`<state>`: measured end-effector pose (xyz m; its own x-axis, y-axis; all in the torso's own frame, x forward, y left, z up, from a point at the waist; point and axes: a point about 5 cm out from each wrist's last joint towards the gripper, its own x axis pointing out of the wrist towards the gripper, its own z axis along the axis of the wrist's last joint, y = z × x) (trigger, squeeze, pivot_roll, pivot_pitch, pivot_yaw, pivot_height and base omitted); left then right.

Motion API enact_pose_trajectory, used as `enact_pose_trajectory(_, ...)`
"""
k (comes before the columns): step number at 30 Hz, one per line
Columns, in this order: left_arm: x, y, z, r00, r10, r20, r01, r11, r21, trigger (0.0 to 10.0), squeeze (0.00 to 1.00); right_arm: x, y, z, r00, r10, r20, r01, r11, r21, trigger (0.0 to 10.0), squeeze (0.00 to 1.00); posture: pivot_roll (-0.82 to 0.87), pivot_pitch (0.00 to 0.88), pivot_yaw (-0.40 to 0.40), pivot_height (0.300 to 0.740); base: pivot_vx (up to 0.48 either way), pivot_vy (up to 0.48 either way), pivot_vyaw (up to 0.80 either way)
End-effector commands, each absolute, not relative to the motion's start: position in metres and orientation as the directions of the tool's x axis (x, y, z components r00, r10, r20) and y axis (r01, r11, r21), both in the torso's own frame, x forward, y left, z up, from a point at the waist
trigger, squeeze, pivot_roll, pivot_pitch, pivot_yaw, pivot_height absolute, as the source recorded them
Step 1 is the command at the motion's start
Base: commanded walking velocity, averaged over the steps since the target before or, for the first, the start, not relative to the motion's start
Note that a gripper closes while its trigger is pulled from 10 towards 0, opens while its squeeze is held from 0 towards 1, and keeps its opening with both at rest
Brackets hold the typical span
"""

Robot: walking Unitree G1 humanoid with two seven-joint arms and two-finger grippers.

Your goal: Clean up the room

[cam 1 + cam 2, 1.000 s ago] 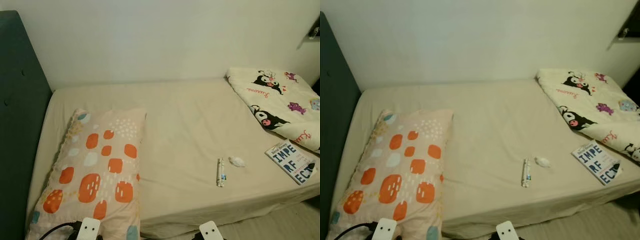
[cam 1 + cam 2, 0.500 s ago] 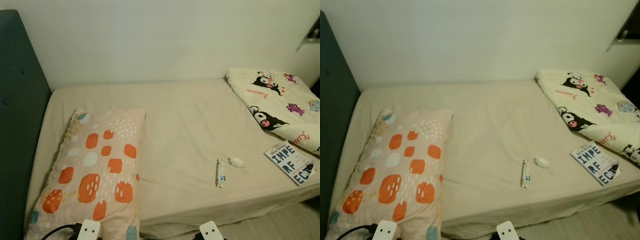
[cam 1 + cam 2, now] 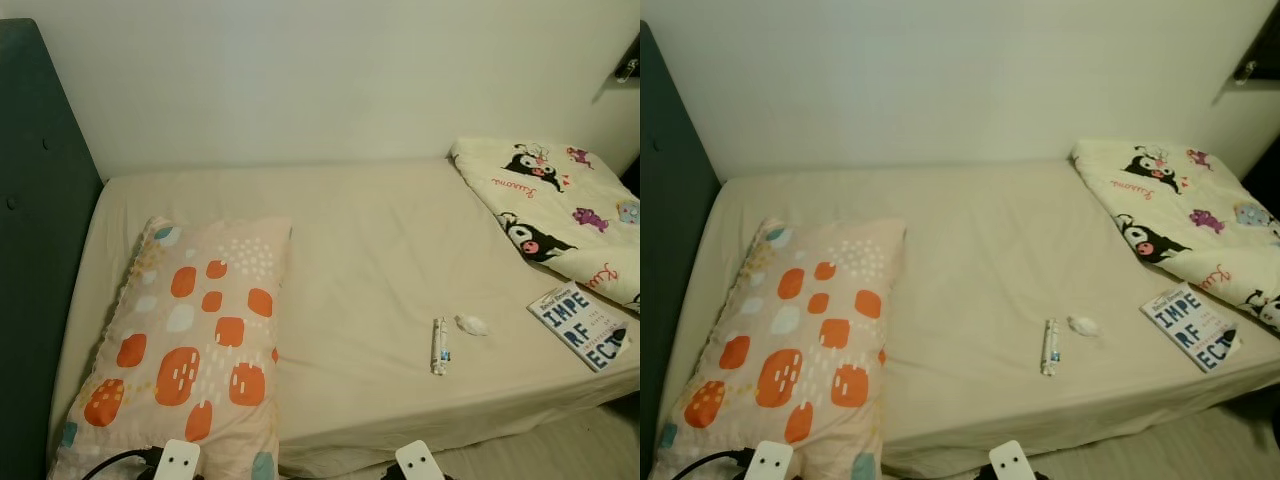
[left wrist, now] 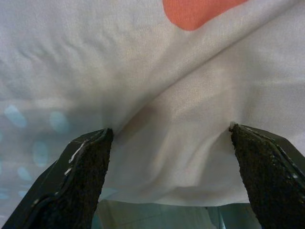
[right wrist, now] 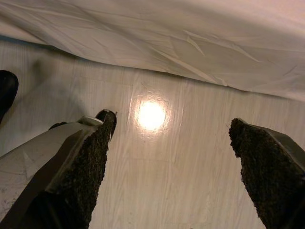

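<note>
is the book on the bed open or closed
Closed. The book lies flat near the bed's right edge, front cover up, with large title letters showing.

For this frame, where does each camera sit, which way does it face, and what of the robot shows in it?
Left eye view: on the head, looking forward and down at the bed; wrist tops at the bottom edge.
Right eye view: the same bed, with pillow, tube, book.
Left wrist view: along the open left gripper, fingers against the pillow fabric.
Right wrist view: along the open right gripper, down at the floor under the sheet edge.
Shared: both eyes and the left wrist see the pillow.
</note>
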<state>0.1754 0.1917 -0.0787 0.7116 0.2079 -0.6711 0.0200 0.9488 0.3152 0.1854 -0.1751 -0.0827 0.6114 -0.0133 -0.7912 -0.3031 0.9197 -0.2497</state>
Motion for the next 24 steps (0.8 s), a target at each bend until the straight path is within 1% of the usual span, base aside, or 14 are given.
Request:
enact_pose_trajectory(1,0.1684,0.1923,-0.0822,0.696,0.209,-0.687,0.031,0.947,0.320,10.0,0.00,0.1796,-0.1759,-0.0858,0.589,-0.018,-0.808,-0.314,0.916,-0.250,10.0,0.00,0.05,0.000,-0.028,0.740,0.000,0.000,0.00)
enact_pose_trajectory(19,0.1705,0.1902,-0.0816,0.699,0.201,-0.686,0.033,0.949,0.312,10.0,0.00,0.1803,-0.1776,-0.0855,0.582,-0.016,-0.813,-0.323,0.913,-0.249,10.0,0.00,0.05,0.000,-0.033,0.740,0.000,0.000,0.00)
enact_pose_trajectory(24,0.1700,0.1909,-0.0815,0.701,0.203,-0.684,0.026,0.951,0.309,10.0,0.00,0.1779,-0.1761,-0.0870,0.567,-0.009,-0.824,-0.352,0.901,-0.252,10.0,0.00,0.04,0.000,-0.031,0.740,0.000,0.000,0.00)
